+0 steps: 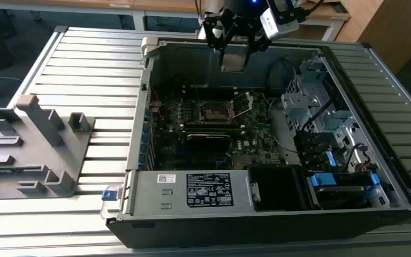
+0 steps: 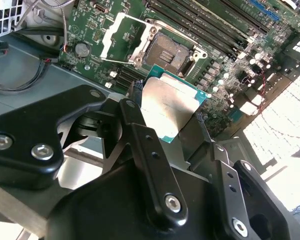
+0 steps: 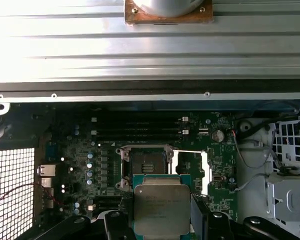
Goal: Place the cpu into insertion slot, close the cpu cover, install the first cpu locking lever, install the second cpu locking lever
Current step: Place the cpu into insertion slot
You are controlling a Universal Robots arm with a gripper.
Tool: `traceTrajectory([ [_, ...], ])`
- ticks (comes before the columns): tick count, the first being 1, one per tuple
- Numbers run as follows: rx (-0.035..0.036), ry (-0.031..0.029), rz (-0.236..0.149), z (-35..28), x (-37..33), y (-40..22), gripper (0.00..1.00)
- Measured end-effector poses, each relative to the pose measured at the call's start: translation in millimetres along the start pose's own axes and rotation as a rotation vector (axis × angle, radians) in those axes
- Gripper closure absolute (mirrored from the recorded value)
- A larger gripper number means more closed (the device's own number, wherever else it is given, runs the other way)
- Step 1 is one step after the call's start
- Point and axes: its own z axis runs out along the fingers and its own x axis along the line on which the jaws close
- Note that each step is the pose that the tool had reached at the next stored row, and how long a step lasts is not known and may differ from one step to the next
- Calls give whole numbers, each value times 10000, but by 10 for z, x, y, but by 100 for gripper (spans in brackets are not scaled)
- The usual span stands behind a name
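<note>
Status: had cpu (image 2: 170, 102) pinched flat in gripper (image 2: 167, 120) by two opp. edges, high over open pc case (image 1: 130, 155). Hung well above insertion slot (image 1: 215, 111), socket more or less straight below, chip sides approx. square w/ socket sides. Had cpu cover (image 2: 110, 40) swung up off slot toward exterior view's right, so socket bare, nothing seated yet.

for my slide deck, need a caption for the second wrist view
The gripper holds the cpu clear of the bare insertion slot, with the cpu cover swung open.
</note>
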Motion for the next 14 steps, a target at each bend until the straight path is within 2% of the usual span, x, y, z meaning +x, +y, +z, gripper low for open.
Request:
traceTrajectory([
  [8,-1,-1,0,4,0,0,46],
  [14,-1,0,0,42,-1,-4,46],
])
